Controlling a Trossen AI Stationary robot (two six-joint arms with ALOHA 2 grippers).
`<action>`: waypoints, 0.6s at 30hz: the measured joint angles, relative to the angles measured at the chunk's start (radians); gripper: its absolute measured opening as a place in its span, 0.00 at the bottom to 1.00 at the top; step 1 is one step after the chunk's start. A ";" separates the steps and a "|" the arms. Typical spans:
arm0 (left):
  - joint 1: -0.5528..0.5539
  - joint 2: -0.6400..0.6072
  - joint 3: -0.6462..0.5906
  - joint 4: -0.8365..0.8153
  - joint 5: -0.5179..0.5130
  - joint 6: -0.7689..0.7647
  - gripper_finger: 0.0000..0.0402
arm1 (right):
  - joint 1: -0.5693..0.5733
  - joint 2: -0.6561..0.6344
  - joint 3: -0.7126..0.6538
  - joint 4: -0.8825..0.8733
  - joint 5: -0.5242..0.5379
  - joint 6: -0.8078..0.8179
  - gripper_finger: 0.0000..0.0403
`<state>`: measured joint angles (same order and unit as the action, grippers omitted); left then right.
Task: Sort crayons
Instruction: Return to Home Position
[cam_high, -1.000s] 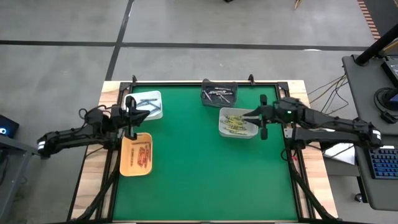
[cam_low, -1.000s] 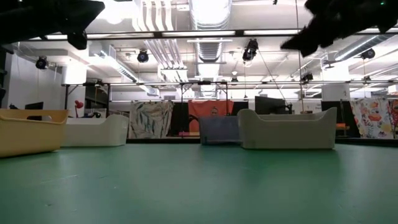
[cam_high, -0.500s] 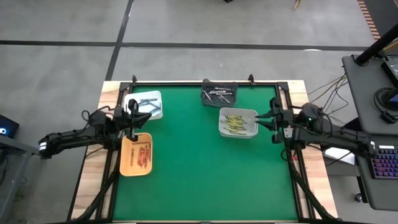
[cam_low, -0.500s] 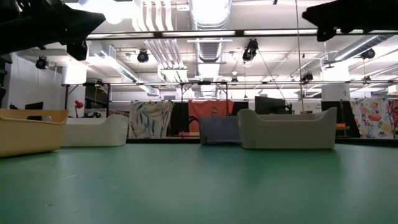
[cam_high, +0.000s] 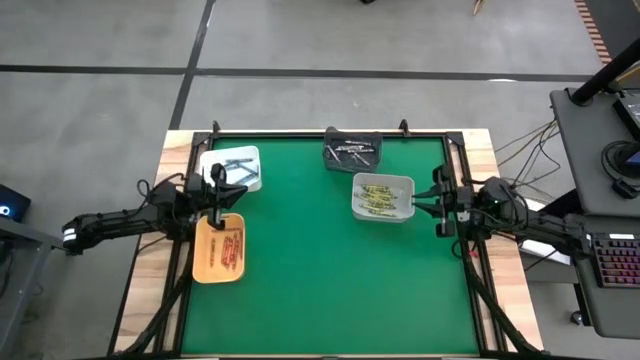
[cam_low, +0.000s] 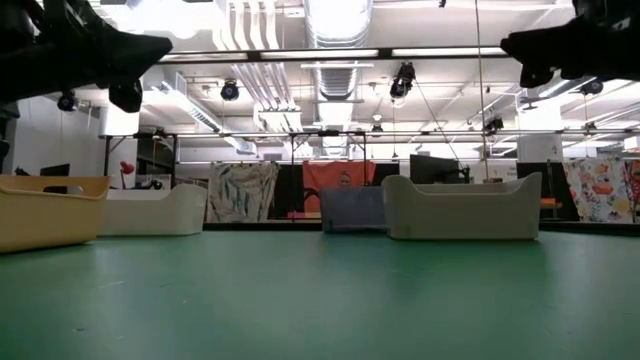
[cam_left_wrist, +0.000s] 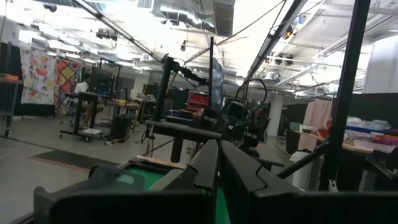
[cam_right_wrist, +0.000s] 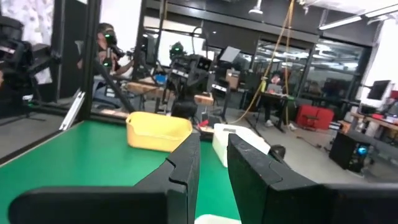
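Note:
The crayons lie sorted in four trays on the green table. Red ones (cam_high: 229, 247) fill the orange tray (cam_high: 205, 262). Dark ones (cam_high: 241, 166) lie in the white tray (cam_high: 222, 156). Pale ones (cam_high: 352, 151) sit in the dark tray (cam_high: 372, 140). Yellow ones (cam_high: 377, 197) rest in the clear tray (cam_high: 392, 213). My left gripper (cam_high: 238, 190) hangs shut above the gap between the white and orange trays, its fingers (cam_left_wrist: 208, 163) pressed together. My right gripper (cam_high: 415, 205) hovers beside the clear tray's right rim, open with nothing between its fingers (cam_right_wrist: 186, 158).
A black frame (cam_high: 455, 180) runs round the table, with wooden edges outside it. The table's middle and near half are bare green mat (cam_high: 330, 290). The low view shows the same trays in a row: orange (cam_low: 45, 210), white (cam_low: 155, 210), dark (cam_low: 352, 208), clear (cam_low: 460, 207).
My right gripper has drawn back from over the clear tray toward the table's right edge, tipping up toward level; its finger gap looks the same. My left gripper has come down a little in place. No crayon or tray has moved.

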<state>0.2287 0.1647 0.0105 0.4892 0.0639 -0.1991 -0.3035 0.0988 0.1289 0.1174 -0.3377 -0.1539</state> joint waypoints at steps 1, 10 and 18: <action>-0.001 0.000 0.000 -0.010 0.001 -0.002 0.00 | 0.000 -0.007 -0.009 0.000 -0.008 -0.001 0.17; -0.003 0.012 0.000 -0.021 0.005 0.020 0.00 | 0.000 -0.061 -0.117 0.012 -0.014 -0.032 0.17; -0.003 0.029 0.000 -0.123 -0.030 -0.019 0.00 | 0.000 -0.064 -0.117 -0.008 -0.011 -0.049 0.17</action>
<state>0.2260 0.1934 0.0101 0.3664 0.0341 -0.2183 -0.3035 0.0350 0.0116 0.1095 -0.3487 -0.2033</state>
